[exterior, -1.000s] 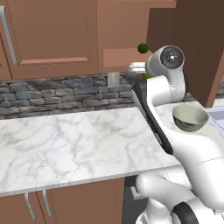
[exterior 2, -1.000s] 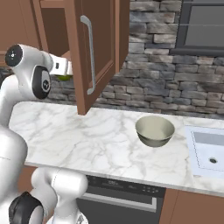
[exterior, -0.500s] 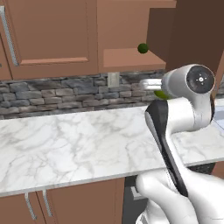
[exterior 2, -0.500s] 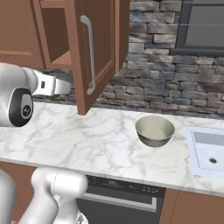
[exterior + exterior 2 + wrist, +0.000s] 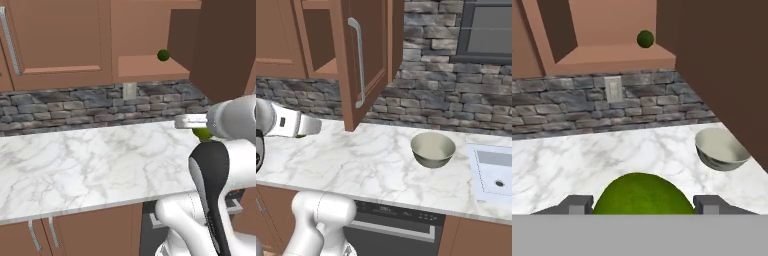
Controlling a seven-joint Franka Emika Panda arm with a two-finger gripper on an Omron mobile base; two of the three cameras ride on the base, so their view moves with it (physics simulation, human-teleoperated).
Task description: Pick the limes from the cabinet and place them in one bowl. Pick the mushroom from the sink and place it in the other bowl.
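My gripper [image 5: 643, 206] is shut on the brighter lime [image 5: 643, 194], which sits between the two fingertips in the hand view. In the left base view the gripper [image 5: 194, 125] holds that lime [image 5: 202, 133] above the marble counter, below the cabinet [image 5: 150, 30]. On the open cabinet shelf rests the darker lime [image 5: 163, 55], also seen ahead as a small ball [image 5: 645, 39]. To the right on the counter stands the cream-grey bowl [image 5: 432, 149], apart from the gripper [image 5: 308, 126]. The sink [image 5: 491, 172] lies at the far right. The mushroom and the other bowl are out of view.
The cabinet door [image 5: 363, 60] with its silver handle [image 5: 358, 65] hangs open over the counter, between the gripper and the bowl. A stone backsplash with a wall outlet [image 5: 614, 89] runs behind the marble counter [image 5: 90, 165].
The gripper has come down and away from the cabinet shelf with the bright lime in it, and now hangs lower over the counter. The dark lime has stayed on the shelf.
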